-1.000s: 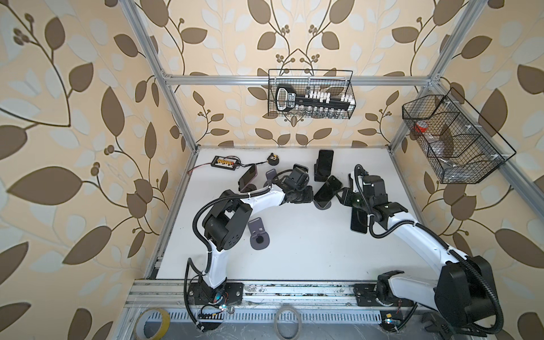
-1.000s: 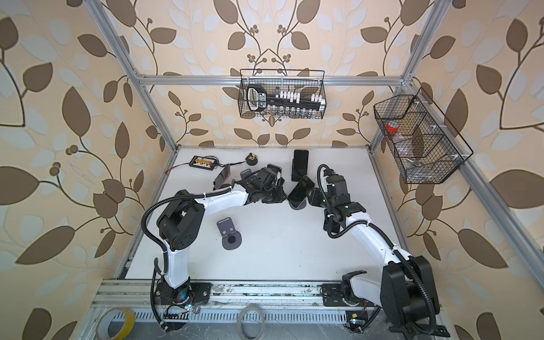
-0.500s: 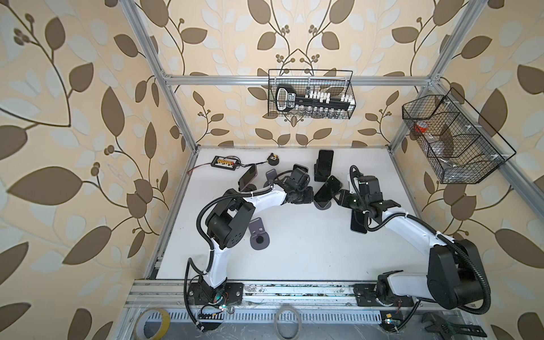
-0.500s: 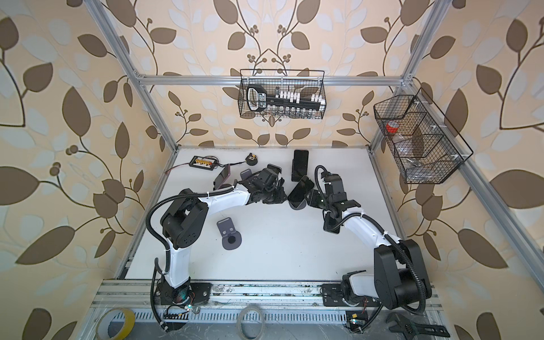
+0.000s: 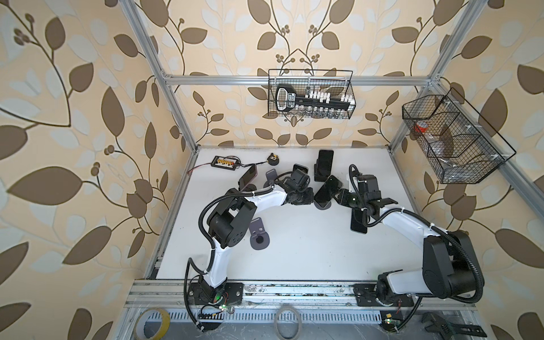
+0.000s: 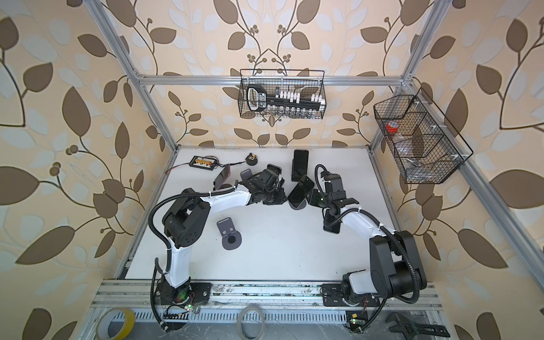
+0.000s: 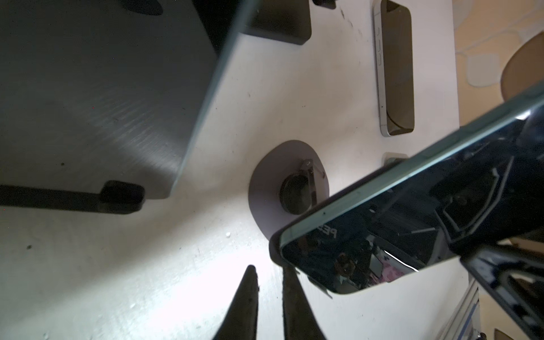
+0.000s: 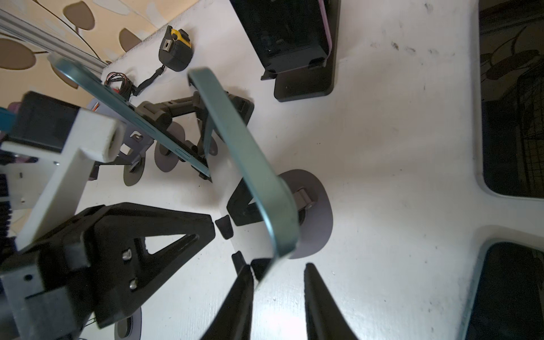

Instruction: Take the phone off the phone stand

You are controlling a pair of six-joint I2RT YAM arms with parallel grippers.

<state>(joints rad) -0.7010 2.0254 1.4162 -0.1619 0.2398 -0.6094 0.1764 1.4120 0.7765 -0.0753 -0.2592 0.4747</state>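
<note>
Two pairs of fingers: both drawn in close, neither visibly clamped on anything.
Left fingers (image 7: 244, 303): black wedges of the left gripper (image 7: 270, 268) with only a slit between them. The tips are low by the front lip of the grey round-based phone stand (image 7: 265, 182).
Right fingers (image 8: 238, 306): black wedges of the right gripper (image 8: 277, 265) with a wider slot. The lower corner of the dark-screened phone with a teal metal frame (image 8: 259, 182) pokes into the slot, against one finger and clear of the other.
Phone: mid-table toward the far side, leaning on the stand between the grippers, not yet lifted off.
Stand: its base lies flat on the white tabletop (image 5: 309, 259), and nothing pins it.
Risk, tipping: a one-sided push likely topples the stand or slides the phone out.
Risk, snagging: if the lip catches, the stand probably rises too.
Risk, neighbours: a black stand (image 5: 319, 176) carrying a second phone (image 5: 325, 160) stands just beyond. A third phone (image 5: 357, 226) lies flat under the right arm, so a wide swing could strike either.
</note>
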